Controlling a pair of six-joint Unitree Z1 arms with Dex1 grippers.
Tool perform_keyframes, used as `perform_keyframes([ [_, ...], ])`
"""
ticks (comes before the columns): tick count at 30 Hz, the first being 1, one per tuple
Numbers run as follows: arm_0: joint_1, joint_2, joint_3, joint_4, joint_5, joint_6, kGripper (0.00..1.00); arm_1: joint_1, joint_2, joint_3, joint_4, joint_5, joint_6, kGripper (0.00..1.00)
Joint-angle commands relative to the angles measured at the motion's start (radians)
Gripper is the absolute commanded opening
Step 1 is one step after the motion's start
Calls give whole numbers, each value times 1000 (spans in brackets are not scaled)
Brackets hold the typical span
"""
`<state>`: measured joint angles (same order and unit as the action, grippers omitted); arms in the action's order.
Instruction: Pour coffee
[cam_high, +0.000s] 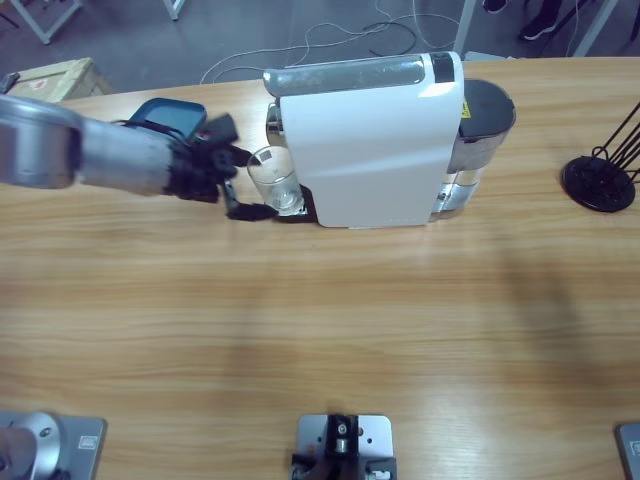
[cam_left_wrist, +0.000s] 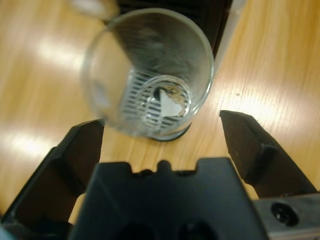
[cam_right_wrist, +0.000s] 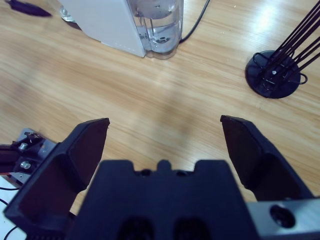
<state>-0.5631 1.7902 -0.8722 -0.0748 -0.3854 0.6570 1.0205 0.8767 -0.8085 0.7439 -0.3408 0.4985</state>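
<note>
Left gripper (cam_left_wrist: 162, 135) wide open around the clear round drinking glass (cam_left_wrist: 150, 75), 1 black jaw on each side, holding nothing, no touch visible. Glass standing upright on the slotted drip grate (cam_left_wrist: 145, 92) of the smooth white plastic coffee machine (cam_high: 375, 140), directly ahead of the jaws, long axis vertical. Probably only backing away needed next. Right gripper (cam_right_wrist: 162, 135) also wide open and empty, over bare wooden table (cam_right_wrist: 165, 95), well apart from the glass.
</note>
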Motion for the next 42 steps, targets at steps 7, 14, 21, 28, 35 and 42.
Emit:
perform_keyframes([
  [7, 42, -403, 206, 121, 89, -376, 990, -237, 480, -552, 20, 90, -214, 634],
  [14, 7, -459, 177, 192, 174, -459, 991, -407, 827, -946, 167, 205, -250, 0],
  [21, -51, -472, 162, 225, 173, -463, 991, -416, 971, -1030, 236, 344, -235, 0],
  [28, -55, -456, 156, 225, 187, -464, 991, -410, 1022, -1054, 247, 369, -239, 0],
  [35, -55, -448, 162, 225, 187, -464, 991, -385, 1043, -1061, 247, 381, -239, 0],
  [42, -55, -445, 159, 225, 187, -481, 991, -382, 1063, -1060, 248, 350, -256, 0],
])
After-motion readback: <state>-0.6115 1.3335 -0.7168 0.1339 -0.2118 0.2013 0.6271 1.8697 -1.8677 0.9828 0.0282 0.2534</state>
